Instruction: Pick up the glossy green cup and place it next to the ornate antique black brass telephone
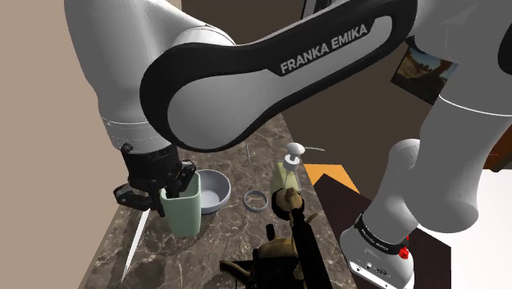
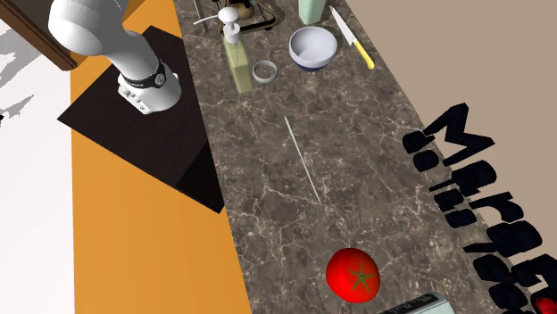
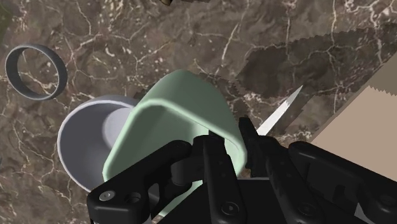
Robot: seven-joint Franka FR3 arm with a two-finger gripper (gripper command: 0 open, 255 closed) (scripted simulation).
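Gripper [image 3: 227, 137] pinches the pale green cup [image 3: 184, 95] by its rim, beside the grey bowl [image 3: 95, 127]; looks stiff, light, glossy, probably slippery.

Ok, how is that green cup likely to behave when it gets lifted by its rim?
The pale green cup looks rigid, so it probably won't deform. The fingers pinch one side of the rim, off-centre, so it may tilt once lifted. It looks empty and tall, so likely light and easy to tip when set down.
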